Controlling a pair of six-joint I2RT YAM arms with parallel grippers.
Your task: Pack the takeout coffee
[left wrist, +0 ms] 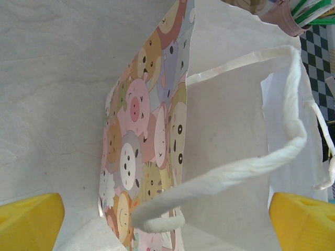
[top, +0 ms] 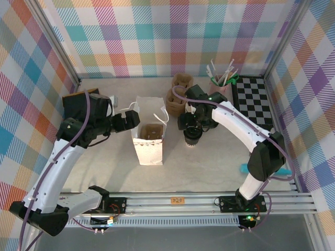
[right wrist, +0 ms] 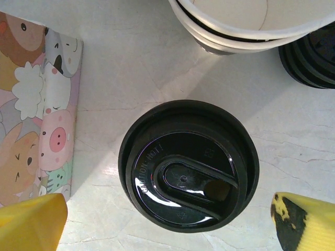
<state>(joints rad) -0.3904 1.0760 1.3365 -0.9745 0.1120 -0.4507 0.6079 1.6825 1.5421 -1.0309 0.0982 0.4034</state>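
The takeout coffee stands on the table just right of a white paper bag. Its black lid is seen from straight above in the right wrist view. My right gripper hovers over it, open, with one yellow fingertip on each side of the lid and well apart from it. My left gripper is open at the bag's left side. The bag's white handle loop lies between its fingers, untouched. The bag's outside carries cartoon animals.
Stacked white cups and a stack of black lids stand right behind the coffee. Brown cup carriers, a pink holder of stirrers and a chequered board are at the back right. A black box is at the left.
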